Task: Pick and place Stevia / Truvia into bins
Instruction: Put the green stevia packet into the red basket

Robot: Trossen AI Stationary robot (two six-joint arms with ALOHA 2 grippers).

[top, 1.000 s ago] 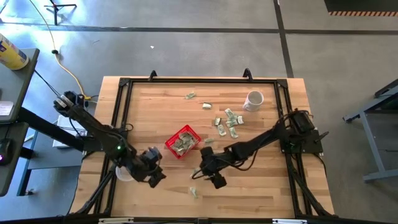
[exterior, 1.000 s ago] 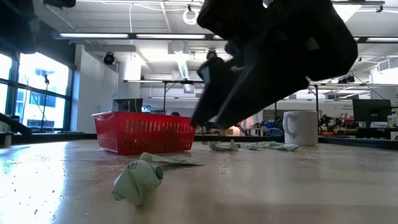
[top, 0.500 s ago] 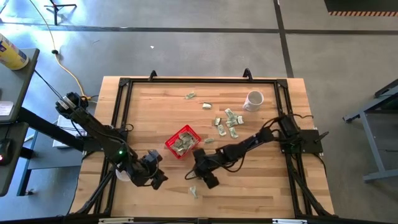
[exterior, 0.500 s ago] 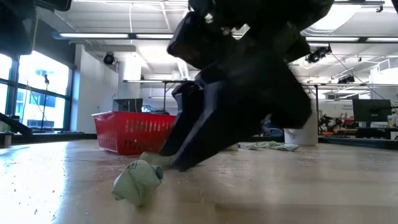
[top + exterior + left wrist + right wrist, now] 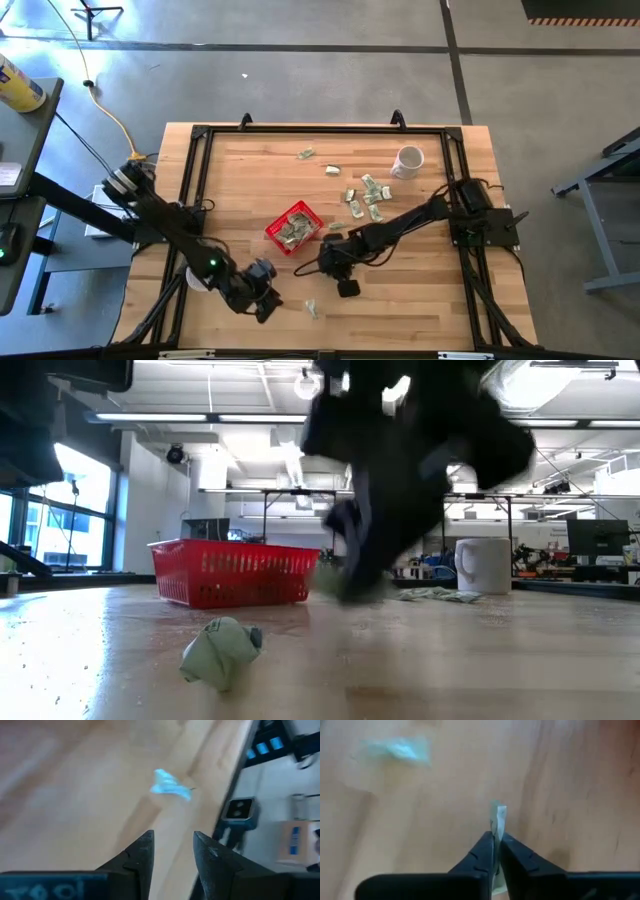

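Note:
The red basket (image 5: 293, 227) (image 5: 235, 573) stands mid-table with sachets inside. My right gripper (image 5: 327, 262) (image 5: 495, 842) hangs just right of it, shut on one pale green sachet (image 5: 498, 817). A crumpled sachet (image 5: 311, 309) (image 5: 222, 650) (image 5: 170, 785) lies on the wood near the front edge. My left gripper (image 5: 270, 305) (image 5: 172, 847) is open just left of that sachet and points at it without touching. Several more sachets (image 5: 365, 197) lie right of the basket. My right gripper pinches the sachet between its two fingers. The sachet is seen edge-on, and its free end (image 5: 499, 812) sticks out past the fingertips. The fingers slant down from the table's right side.
A white mug (image 5: 407, 161) (image 5: 483, 565) stands at the far right. Two loose sachets (image 5: 305, 153) (image 5: 332, 170) lie near the far edge and one (image 5: 335, 226) beside the basket. A clear cup (image 5: 198, 280) sits under my left arm. Bare wood lies along the front right.
My right gripper dropped onto a flat sachet lying in front of the basket and shut on it. It then drew back toward the table's right and far side with it, and that spot is now bare. My left gripper moved down and toward the near edge, nearing the crumpled sachet.

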